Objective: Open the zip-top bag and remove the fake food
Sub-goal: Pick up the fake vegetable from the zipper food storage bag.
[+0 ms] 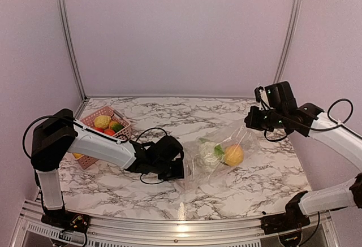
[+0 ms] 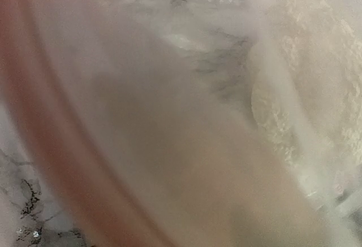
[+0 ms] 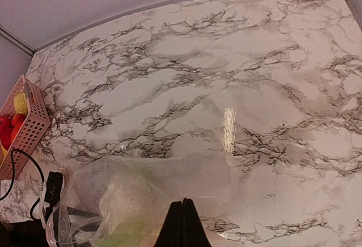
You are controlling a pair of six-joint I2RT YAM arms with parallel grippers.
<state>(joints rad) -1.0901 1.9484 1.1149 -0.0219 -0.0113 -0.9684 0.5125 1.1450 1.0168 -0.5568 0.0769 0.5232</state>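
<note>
Near surface (image 1: 169,117) centre, zip-top bag (image 1: 198,170) holds fake food (image 1: 233,155). My right fingers (image 3: 175,230) pinch its 2 o'clock corner, fully closed; left fingers (image 1: 176,168) at its 9 o'clock mouth, open, gap size can't tell. Step: emptying. Next prob: reach in, grab food.

No legible text, labels, brands or numbers in any view. The zip-top bag (image 1: 244,145) shows plain clear plastic with no readable print. The left wrist view is too blurred to read anything.
</note>
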